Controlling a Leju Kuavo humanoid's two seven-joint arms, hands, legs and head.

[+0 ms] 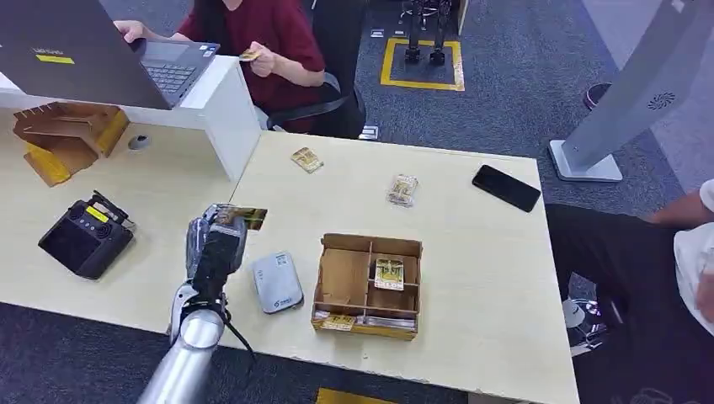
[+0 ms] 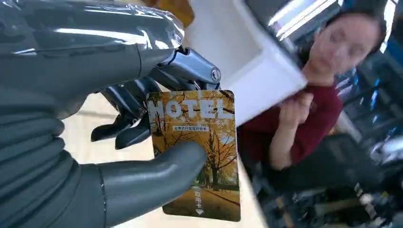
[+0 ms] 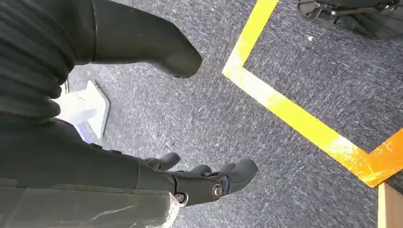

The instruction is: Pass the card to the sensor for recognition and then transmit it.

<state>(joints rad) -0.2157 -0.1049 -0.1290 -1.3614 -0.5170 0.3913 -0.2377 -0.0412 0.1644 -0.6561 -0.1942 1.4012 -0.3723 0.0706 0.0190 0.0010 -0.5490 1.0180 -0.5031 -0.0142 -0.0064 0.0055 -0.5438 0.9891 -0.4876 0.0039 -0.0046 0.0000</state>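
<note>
Listing what I see from my console, largest first, every place given against the wooden tray [image 1: 345,273].

1. Table [image 1: 471,278]: pale top; the tray stands on it near its front edge.
2. Person in a red top [image 1: 278,34]: seated beyond the table's far side, well away from the tray, holding a small card up in one hand.
3. Laptop [image 1: 101,50]: open on a raised white counter, far left and beyond the tray.
4. Wooden tray: divided into compartments, one card lying flat in a middle compartment, more cards standing along its front slot.
5. Black handheld unit with a yellow label [image 1: 84,236]: far left of the tray, on the table.
6. My left hand [image 1: 215,252]: left of the tray, raised over the table. In the left wrist view the thumb [image 2: 161,171] presses on the card's face and the dark fingers [image 2: 128,109] curl behind it, so it is holding the card.
7. My right hand [image 3: 199,183]: hanging over grey carpet beside a yellow floor line, fingers loosely apart, nothing in them.
8. Black phone [image 1: 505,187]: beyond and right of the tray.
9. Grey sensor [image 1: 277,282]: flat on the table just left of the tray, close beside my left hand.
10. Card [image 2: 199,152]: golden trees, printed "HOTEL", pinched in my left hand, above the table left of the tray.
11. Two loose cards [image 1: 307,159] [image 1: 403,190]: flat on the table beyond the tray.
</note>
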